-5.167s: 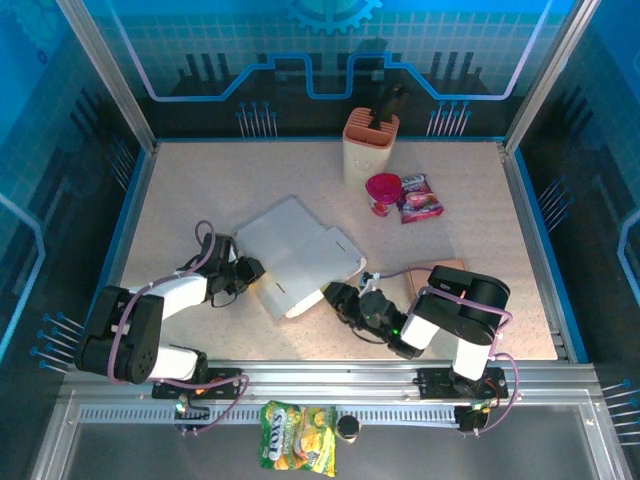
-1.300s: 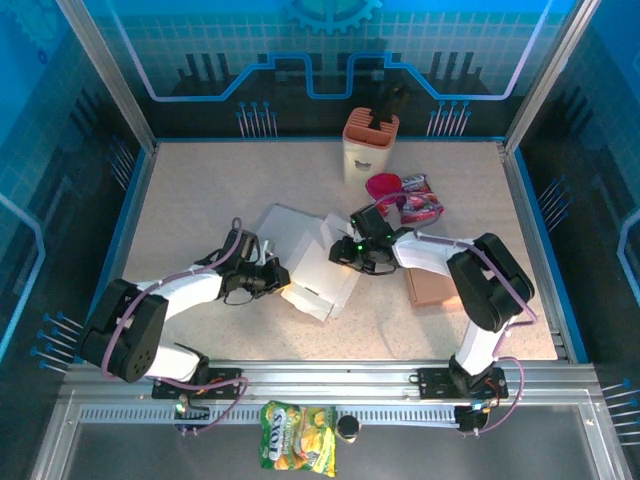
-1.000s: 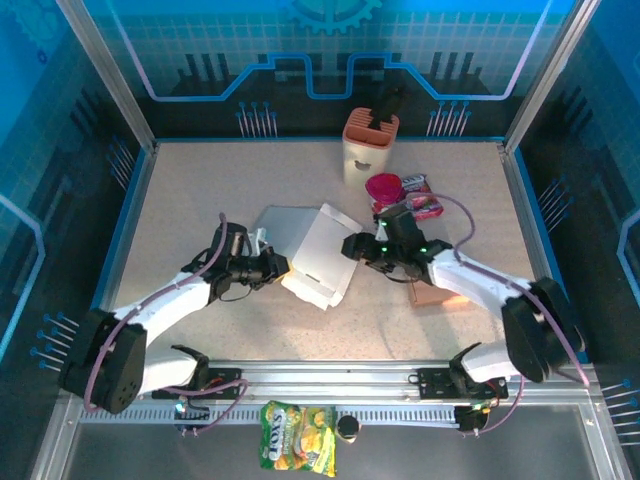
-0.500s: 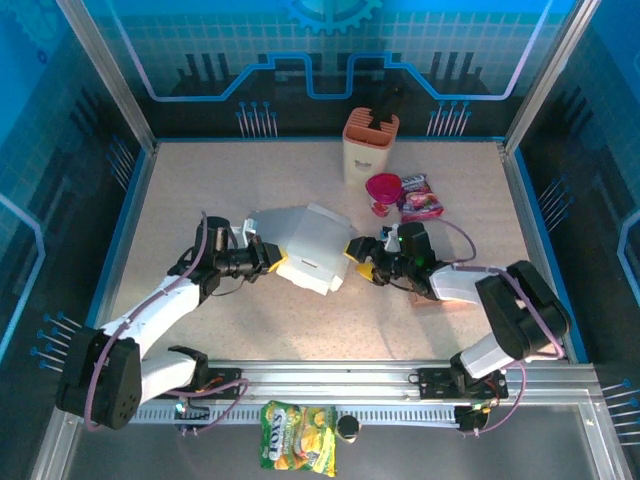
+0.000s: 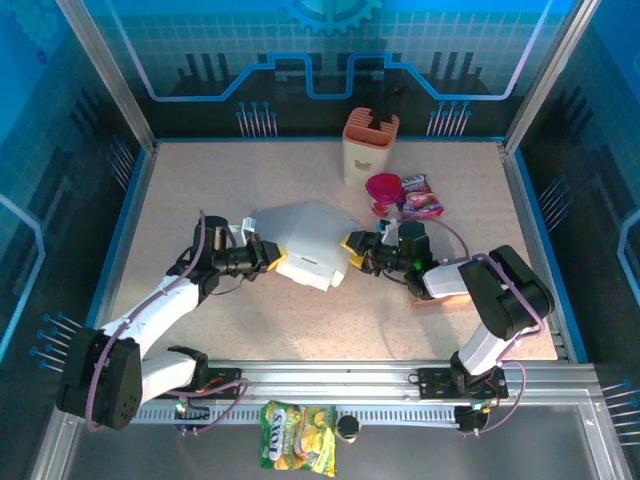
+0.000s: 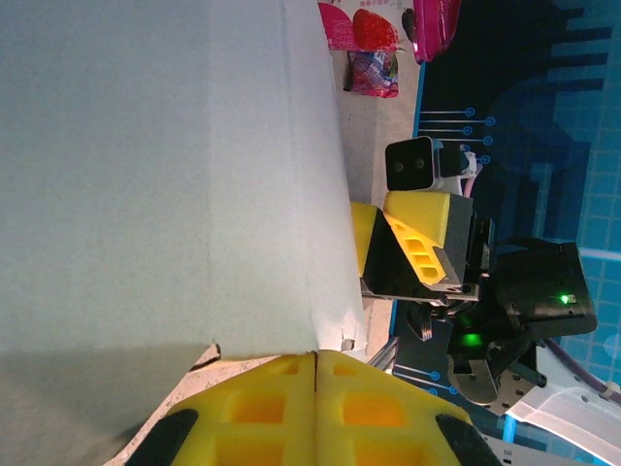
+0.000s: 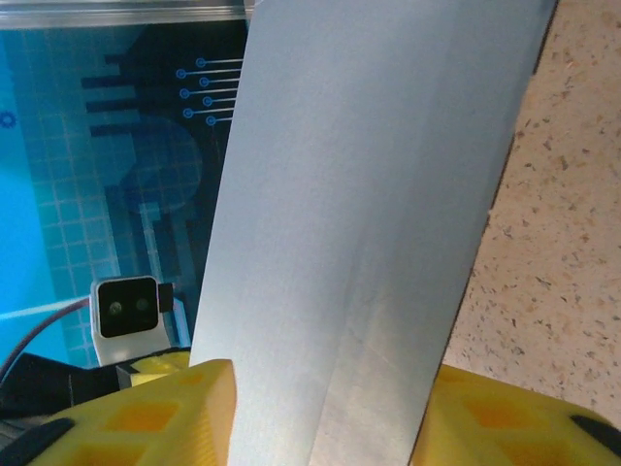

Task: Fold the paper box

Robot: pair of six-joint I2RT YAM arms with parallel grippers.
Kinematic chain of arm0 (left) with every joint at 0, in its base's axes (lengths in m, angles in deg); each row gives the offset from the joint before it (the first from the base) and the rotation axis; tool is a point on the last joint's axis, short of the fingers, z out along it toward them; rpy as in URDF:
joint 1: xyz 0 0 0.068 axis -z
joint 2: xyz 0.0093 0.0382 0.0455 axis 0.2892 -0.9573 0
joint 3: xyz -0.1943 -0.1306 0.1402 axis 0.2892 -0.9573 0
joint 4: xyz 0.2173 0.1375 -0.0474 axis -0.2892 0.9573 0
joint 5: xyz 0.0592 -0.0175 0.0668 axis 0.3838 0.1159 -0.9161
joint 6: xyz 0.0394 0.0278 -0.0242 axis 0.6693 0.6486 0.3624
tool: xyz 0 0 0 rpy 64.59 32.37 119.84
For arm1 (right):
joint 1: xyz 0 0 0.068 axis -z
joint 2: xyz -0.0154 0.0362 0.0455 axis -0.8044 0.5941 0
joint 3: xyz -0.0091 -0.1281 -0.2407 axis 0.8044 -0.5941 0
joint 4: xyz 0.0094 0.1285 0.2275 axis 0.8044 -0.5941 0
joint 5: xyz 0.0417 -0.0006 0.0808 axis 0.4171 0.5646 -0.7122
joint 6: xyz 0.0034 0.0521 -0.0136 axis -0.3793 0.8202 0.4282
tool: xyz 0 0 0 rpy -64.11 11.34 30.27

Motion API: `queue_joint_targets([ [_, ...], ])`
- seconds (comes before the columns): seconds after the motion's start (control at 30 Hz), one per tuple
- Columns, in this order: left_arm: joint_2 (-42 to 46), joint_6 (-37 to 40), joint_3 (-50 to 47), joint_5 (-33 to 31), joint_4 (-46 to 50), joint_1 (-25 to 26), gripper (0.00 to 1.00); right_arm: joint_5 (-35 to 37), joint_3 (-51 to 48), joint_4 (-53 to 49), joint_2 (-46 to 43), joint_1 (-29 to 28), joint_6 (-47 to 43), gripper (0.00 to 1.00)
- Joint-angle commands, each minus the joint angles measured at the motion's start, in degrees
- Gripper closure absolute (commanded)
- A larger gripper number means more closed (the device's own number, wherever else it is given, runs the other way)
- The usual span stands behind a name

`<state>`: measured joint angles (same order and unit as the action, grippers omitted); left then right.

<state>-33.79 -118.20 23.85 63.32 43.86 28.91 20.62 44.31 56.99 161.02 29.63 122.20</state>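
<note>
Paper box [image 5: 305,240] – white, half folded, sitting mid counter [image 5: 200,190], one panel tipping up. Left claw [image 5: 268,256] touching box's left edge, fingers pressing together, pinching thin paper edge. Right claw [image 5: 352,243] touching box's right side, fingers standing apart – flap lying in gap between them. Beige holder [image 5: 370,140], pink cup [image 5: 383,188], snack packet [image 5: 421,196] sitting farther back, not touching box.

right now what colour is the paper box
White; the paper box shows best in the top external view.
</note>
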Motion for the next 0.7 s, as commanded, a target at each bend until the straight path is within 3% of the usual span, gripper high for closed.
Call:
queue_joint_targets([
  [0.0,0.87,-1.08,-1.01,1.96,-0.78,-0.57,1.00,-0.29,-0.95,3.86,-0.33,0.70,1.22,0.58],
  [0.33,1.00,-0.85,-1.41,2.06,-0.74,-1.16,1.00,0.64,-0.94,-3.08,-6.29,1.61,-1.29,0.70],
  [0.53,0.77,-0.91,-1.36,2.25,-1.00,-1.28,1.00,0.86,-0.53,-3.69,-6.87,1.65,-1.21,0.84],
  [0.67,0.66,-0.54,-1.41,2.24,-0.74,-1.52,1.00,1.38,-0.58,-3.82,-7.90,1.69,-0.85,0.86],
])
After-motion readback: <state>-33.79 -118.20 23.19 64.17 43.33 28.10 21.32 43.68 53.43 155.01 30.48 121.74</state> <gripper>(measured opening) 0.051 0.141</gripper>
